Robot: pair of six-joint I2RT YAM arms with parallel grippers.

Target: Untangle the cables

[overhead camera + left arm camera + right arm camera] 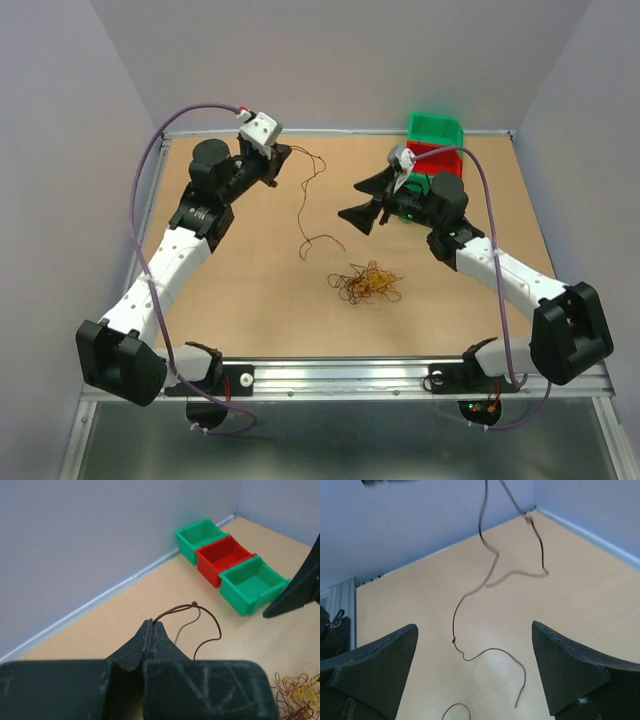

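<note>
Nearest my bases, the tangle [367, 283] of red and yellow cables lies on the table [250, 270]. Just beyond it my right gripper [367, 199] gapes wide, holding nothing. A single dark wire [308, 205] hangs from my left gripper [284, 154], which is pinched tight partway along it. Bins [436, 128] sit at the far edge.
</note>
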